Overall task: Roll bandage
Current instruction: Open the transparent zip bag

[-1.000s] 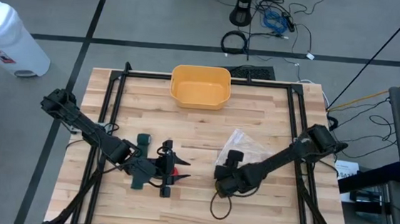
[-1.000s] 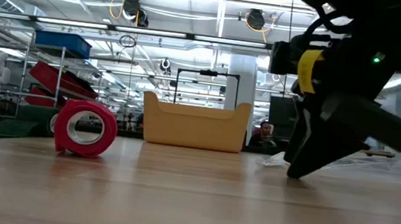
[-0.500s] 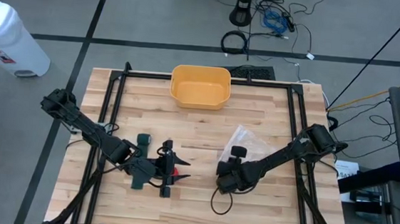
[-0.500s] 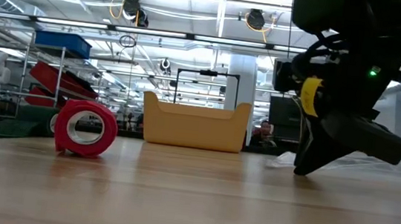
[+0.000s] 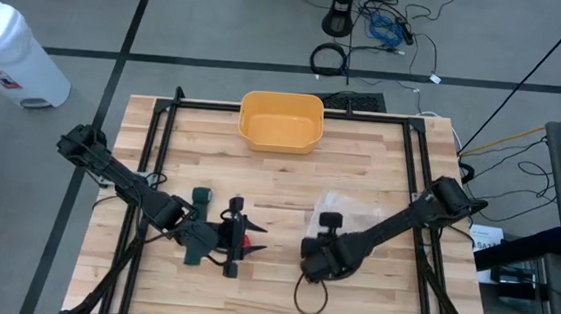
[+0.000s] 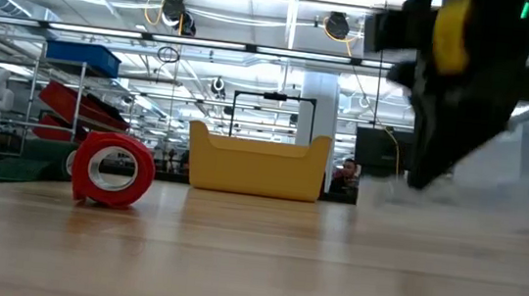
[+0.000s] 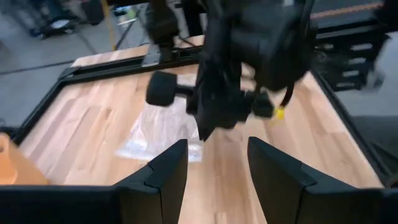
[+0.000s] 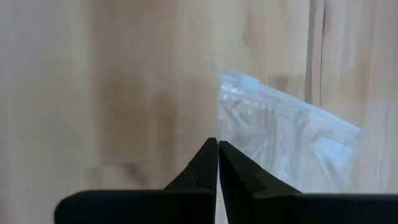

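Note:
The red bandage roll [image 6: 113, 168] stands on its rim on the wooden table, a red spot [image 5: 245, 240] in the high view just under my left gripper [image 5: 251, 237]. That gripper hovers above it, open, nothing between its fingers [image 7: 216, 149]. A clear plastic bag [image 5: 345, 208] lies right of centre. My right gripper [image 5: 319, 248] slants down over the bag's near side and is shut on it [image 8: 217, 163]. In the low view the gripper [image 6: 423, 182] and the bag [image 6: 466, 194] are blurred. My right gripper pinches the clear bag at its edge [image 8: 225, 134] between its two shut fingertips, coming from above and slanting down. The held edge is raised off the table. The rest of the bag [image 7: 155, 134] trails below toward the far side; how much still rests on the wood I cannot tell.
A yellow bin [image 5: 280, 120] stands at the far middle of the table. A dark green piece [image 5: 197, 239] lies by my left gripper. Black frame rails [image 5: 155, 157] run along both table sides. Bare wood [image 5: 278, 192] lies between the arms.
My right gripper has shut on the bag's edge and gone up, turning a little. The bag's held part has come off the table with it, while the far part has stayed about where it lay. The red roll has not moved.

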`<state>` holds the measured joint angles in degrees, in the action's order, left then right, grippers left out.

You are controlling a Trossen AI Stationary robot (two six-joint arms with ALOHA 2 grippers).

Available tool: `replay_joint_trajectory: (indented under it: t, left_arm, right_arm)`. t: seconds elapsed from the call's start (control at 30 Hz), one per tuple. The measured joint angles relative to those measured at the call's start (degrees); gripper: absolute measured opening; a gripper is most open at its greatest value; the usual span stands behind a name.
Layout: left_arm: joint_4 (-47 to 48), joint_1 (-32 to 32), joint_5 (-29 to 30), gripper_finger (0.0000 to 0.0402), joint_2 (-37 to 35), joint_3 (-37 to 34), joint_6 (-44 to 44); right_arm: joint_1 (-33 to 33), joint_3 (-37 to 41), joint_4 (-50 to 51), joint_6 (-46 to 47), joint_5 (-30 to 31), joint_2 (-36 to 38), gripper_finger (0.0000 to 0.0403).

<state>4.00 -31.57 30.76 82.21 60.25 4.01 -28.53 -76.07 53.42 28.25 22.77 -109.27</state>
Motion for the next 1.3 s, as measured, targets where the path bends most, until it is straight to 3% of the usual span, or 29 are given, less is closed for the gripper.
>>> replay_joint_trajectory:
  t: [0.2,0.5,0.63,0.9,1.07,1.17,1.3]
  left_arm:
    - [-1.4,-1.3,-4.5,0.0173,0.1,0.0,-5.0]
    - [-17.4,-5.0,-6.7,0.0173,8.0,0.1,-23.4]
    - [-22.0,-5.3,-5.7,0.0173,13.5,0.1,-25.9]
    - [-22.2,-5.0,5.5,0.0221,21.6,0.1,-24.2]
    - [-22.1,-5.5,7.1,0.0256,22.8,0.1,-23.8]
    - [-22.1,-6.0,7.2,0.0262,22.8,0.1,-23.8]
    - [-21.9,-6.9,7.1,0.0263,22.7,0.0,-23.9]
  right_arm:
    - [-5.3,-11.5,1.9,-3.5,0.7,0.1,0.0000]
    - [-10.2,-19.7,4.5,-5.0,8.7,0.1,0.0000]
    - [-10.6,-19.8,6.0,-3.7,8.8,0.1,0.0000]
    - [-10.9,-19.8,11.0,4.1,8.8,0.2,0.0000]
    - [-12.2,-15.2,-0.5,5.1,5.8,0.1,0.0008]
    - [-13.0,-9.7,-8.7,3.8,2.3,-0.1,0.0034]
    - [-12.4,-4.0,-11.4,5.4,1.2,-0.1,0.0083]
